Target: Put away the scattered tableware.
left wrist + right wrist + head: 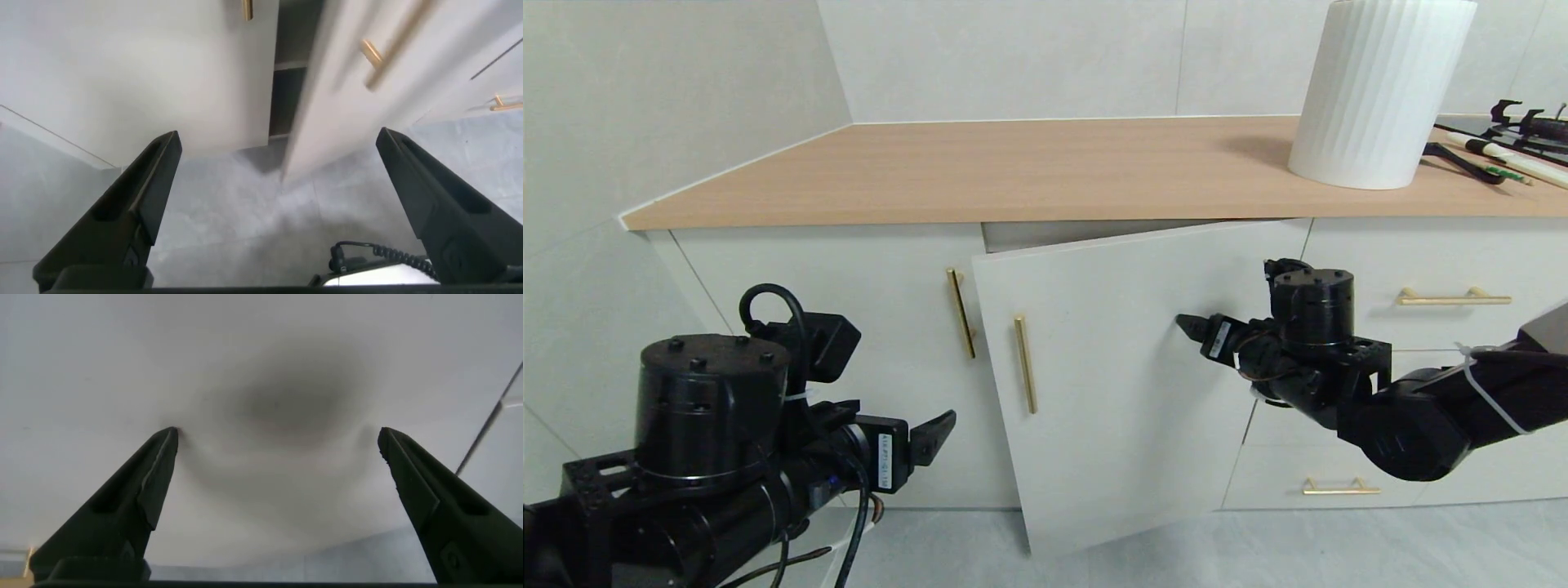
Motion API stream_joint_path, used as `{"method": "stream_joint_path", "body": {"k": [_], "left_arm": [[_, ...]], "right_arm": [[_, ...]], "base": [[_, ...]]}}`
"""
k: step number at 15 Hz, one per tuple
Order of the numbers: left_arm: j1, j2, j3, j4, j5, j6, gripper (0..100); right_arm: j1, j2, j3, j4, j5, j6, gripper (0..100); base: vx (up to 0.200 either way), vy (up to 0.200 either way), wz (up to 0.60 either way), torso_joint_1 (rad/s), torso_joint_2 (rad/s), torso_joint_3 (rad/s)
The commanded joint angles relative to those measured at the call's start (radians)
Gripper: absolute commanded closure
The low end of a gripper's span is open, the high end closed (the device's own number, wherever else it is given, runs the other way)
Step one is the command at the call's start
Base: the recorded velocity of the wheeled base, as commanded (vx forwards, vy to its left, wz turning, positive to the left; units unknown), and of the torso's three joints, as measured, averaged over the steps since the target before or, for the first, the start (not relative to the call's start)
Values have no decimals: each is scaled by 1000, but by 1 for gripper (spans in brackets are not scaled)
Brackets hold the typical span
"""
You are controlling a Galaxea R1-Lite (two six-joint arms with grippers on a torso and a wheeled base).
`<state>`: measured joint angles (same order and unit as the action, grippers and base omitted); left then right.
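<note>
Counter (1013, 171) runs above white cabinets; right tool (274, 445), prongs apart, meets the half-open cabinet door (1127, 367); left tool (278, 140), also apart, hangs low, left of that door; tableware (1499, 163) lies above and right of the door, apparently none stowed yet.

Counted one white ribbed canister (1376, 90) on the desk (1013, 171), four gold handles (1025, 364), two cabinet doors (1119, 384), and two grippers: left end effector (935, 433), right end effector (1188, 325). Could not number the utensils (1494, 159) at the desk's right edge.

Light: bright, diffuse | shadow: soft, left of white container (1380, 90) | edges: bowed
</note>
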<state>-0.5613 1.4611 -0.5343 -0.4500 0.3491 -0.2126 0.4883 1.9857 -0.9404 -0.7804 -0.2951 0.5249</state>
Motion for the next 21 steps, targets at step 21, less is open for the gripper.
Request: {"method": "stream_joint_path", "body": {"k": [21], "left_arm": [[0, 12, 2, 1, -1, -1, 0]], "right_arm": [[-27, 122, -149, -40, -159, 17, 0]], "base": [[0, 0, 0, 0, 0, 0]]}}
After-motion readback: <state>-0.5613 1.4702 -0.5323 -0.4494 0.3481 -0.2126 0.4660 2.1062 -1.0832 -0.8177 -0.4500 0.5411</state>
